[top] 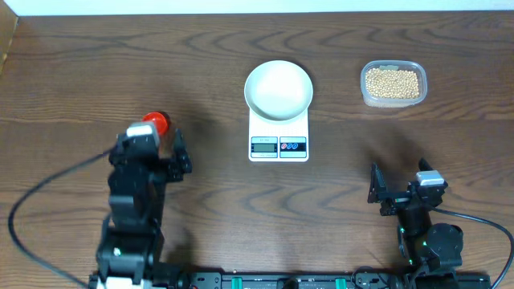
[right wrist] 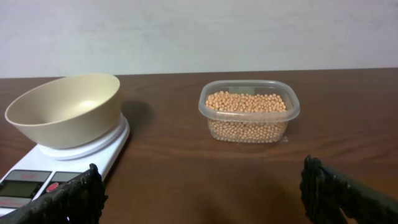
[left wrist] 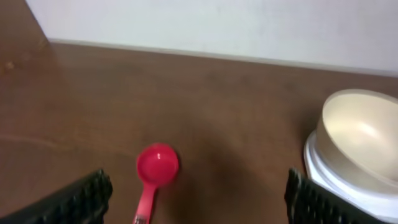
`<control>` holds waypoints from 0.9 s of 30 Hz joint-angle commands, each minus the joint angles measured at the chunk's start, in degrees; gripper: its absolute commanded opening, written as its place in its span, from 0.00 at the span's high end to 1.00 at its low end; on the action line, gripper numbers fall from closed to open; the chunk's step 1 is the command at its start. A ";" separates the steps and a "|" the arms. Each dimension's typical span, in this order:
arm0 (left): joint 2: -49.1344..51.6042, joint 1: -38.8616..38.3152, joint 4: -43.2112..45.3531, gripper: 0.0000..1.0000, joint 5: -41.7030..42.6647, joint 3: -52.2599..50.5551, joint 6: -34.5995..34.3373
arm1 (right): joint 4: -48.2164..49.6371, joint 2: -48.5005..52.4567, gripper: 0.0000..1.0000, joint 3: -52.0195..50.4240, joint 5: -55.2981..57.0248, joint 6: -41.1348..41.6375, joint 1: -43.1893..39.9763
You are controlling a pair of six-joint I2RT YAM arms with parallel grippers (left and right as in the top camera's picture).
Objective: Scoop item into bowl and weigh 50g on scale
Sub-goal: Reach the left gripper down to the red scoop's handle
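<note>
The white bowl (top: 278, 88) sits empty on the white scale (top: 279, 143) at the table's middle; both show in the right wrist view, bowl (right wrist: 65, 109) on scale (right wrist: 37, 180), and the bowl in the left wrist view (left wrist: 360, 134). Pale tan beans (top: 392, 83) fill a clear plastic tub (right wrist: 249, 115) at the back right. A red scoop (left wrist: 157, 169) lies on the table, its head (top: 157, 122) just beyond my left gripper (top: 157, 156). The left gripper (left wrist: 196, 202) is open and empty above the scoop's handle. My right gripper (top: 399, 189) is open and empty, well in front of the tub (right wrist: 199, 199).
The dark wooden table (top: 80, 72) ends at a white wall at the back. A black cable (top: 48, 201) loops from the left arm.
</note>
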 commanded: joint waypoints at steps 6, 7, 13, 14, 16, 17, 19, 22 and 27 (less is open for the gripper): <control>15.52 1.42 -16.35 0.09 4.17 23.80 1.79 | 0.09 -0.04 0.01 -0.33 0.48 -0.46 -0.33; 17.86 2.05 -19.12 0.09 5.46 27.17 1.77 | 0.09 -0.04 0.01 -0.33 0.48 -0.46 -0.33; 30.75 7.32 -34.10 0.09 15.65 43.85 1.75 | 0.09 -0.04 0.01 -0.33 0.48 -0.46 -0.33; 33.20 8.48 -36.74 0.09 18.29 46.58 1.75 | 0.09 -0.04 0.01 -0.33 0.48 -0.46 -0.35; 37.16 10.32 -39.69 0.09 23.61 50.66 1.75 | 0.09 -0.04 0.01 -0.33 0.48 -0.46 -0.33; 38.36 10.82 -39.80 0.09 25.99 51.63 1.75 | 0.09 -0.04 0.01 -0.33 0.48 -0.46 -0.33; 39.98 11.41 -38.38 0.09 30.25 52.48 1.60 | 0.09 -0.04 0.01 -0.33 0.48 -0.46 -0.33; 41.22 11.45 -36.89 0.09 34.29 52.46 -2.16 | 0.09 -0.04 0.01 -0.33 0.48 -0.46 -0.33; 42.25 11.52 -38.99 0.09 28.15 52.41 -2.99 | 0.09 -0.04 0.01 -0.33 0.48 -0.46 -0.33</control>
